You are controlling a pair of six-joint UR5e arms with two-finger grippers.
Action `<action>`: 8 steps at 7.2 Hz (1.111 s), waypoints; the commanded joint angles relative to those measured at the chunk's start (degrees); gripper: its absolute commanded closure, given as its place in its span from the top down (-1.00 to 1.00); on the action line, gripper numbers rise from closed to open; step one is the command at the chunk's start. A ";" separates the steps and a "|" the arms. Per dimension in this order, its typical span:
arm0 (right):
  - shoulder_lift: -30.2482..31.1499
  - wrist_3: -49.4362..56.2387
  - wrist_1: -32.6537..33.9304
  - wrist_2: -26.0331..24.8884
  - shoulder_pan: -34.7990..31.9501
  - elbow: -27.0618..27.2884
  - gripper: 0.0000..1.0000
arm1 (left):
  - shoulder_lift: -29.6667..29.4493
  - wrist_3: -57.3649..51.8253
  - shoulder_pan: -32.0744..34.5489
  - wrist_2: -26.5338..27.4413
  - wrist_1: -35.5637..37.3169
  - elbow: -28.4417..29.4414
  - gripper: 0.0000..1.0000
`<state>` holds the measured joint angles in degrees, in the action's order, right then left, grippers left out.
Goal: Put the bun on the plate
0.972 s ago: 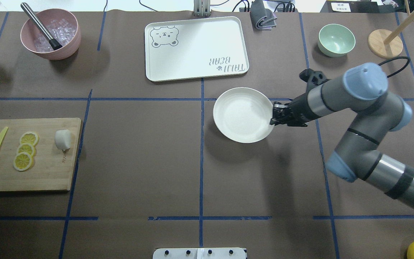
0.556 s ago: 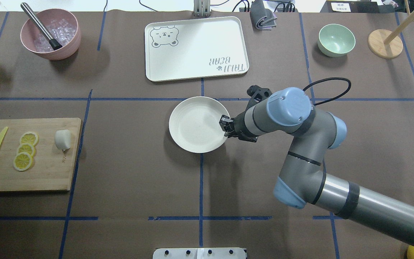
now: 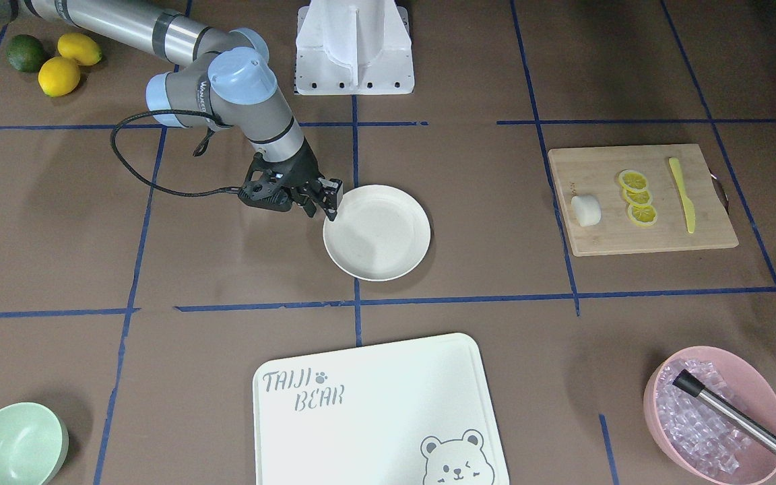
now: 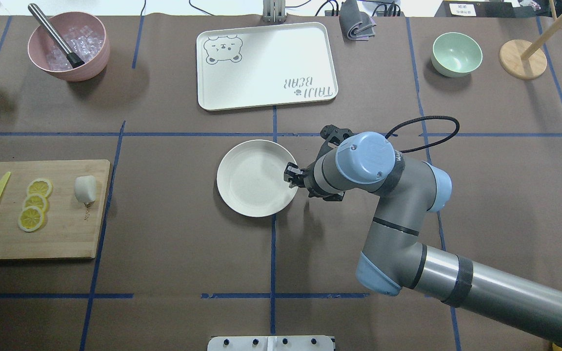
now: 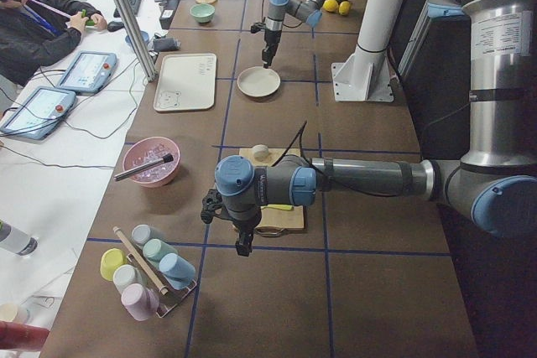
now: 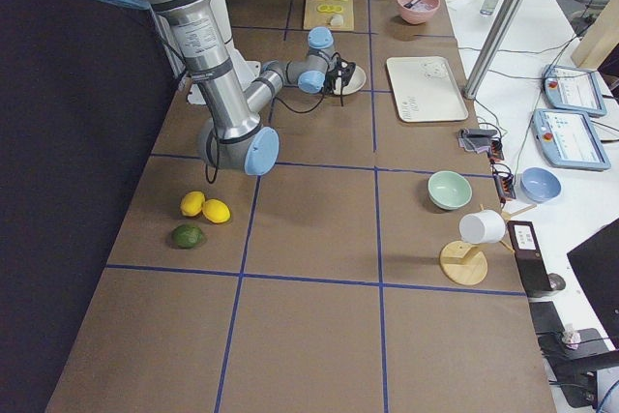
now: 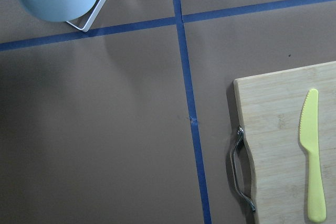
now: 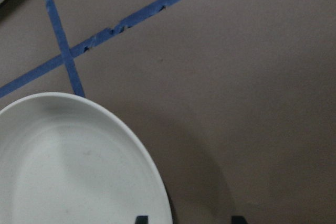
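Black right gripper (image 4: 291, 174) is opening at the rim of the cream-white plate (image 4: 251, 181), the white bun (image 4: 86, 188) lies well apart on the bamboo cutting board (image 4: 61, 234) beside lemon slices (image 4: 34, 204), and how the left gripper (image 5: 242, 247) stands cannot be told.

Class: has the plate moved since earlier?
Yes. In the overhead view the plate moved from right of the centre blue tape line to mostly left of it.

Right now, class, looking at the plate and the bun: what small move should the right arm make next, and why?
Probably let go of the plate and draw back. The right gripper is opening at the plate's rim, the plate is empty, and the bun lies on the bamboo cutting board beside the lemon slices, well apart from the plate.
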<state>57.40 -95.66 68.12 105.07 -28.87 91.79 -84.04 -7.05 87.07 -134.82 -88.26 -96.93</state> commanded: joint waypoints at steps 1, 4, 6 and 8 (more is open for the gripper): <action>-0.01 11.48 16.24 7.03 -6.25 5.38 1.00 | 0.01 0.02 -0.15 0.09 -0.15 -0.01 1.00; 4.79 39.14 31.27 11.90 -18.99 10.32 1.00 | 0.10 -0.59 -0.32 0.44 -0.15 -0.27 1.00; 15.75 64.76 31.28 19.79 -32.58 11.74 1.00 | 0.01 -0.25 -0.76 0.53 -0.15 -0.10 1.00; 26.05 88.95 31.37 20.61 -44.55 11.48 1.00 | -0.51 0.11 -0.94 0.53 -0.15 -0.19 1.00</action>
<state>77.19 -22.05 99.30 124.76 -65.82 103.39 -84.19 -7.17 86.30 -134.30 -88.42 -97.09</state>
